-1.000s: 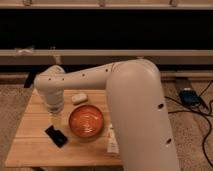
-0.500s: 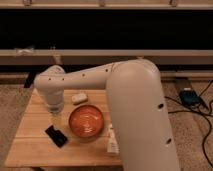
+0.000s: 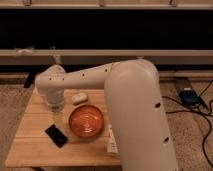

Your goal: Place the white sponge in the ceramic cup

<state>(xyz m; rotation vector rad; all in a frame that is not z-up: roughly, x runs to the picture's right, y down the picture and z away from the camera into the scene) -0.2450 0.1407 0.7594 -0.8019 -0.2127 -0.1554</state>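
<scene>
Only the arm had shifted, just slightly, against the frames of a second and half a second before: the objects and the pale slatted wooden surface (image 3: 29,148) all lay as they had. The big white robot arm (image 3: 135,115) filled the near right and reached leftward across the far part of the surface, and it hid much of the right side. At the arm's far-left end the wrist turned downward, with the gripper (image 3: 57,111) hanging low over the left part of the surface, just left of the wide orange bowl (image 3: 86,121) and on the far side of the flat black rectangular device (image 3: 56,135). The gripper showed only as a pale blur below the wrist, so whether it was open or closed could not be told, nor whether it touched the wood. The small off-white rounded sponge (image 3: 79,97) lay on the surface just beyond the bowl's far-left rim, a little right of the gripper and apart from it. The ceramic cup could not be made out with any certainty. A small pale shape (image 3: 57,59) peeked above the arm at the far left, too vague to identify. A white upright object (image 3: 112,143) just right of the bowl was half covered by the arm. On the floor to the right lay dark cables (image 3: 204,107) and a small bluish box (image 3: 189,96).
</scene>
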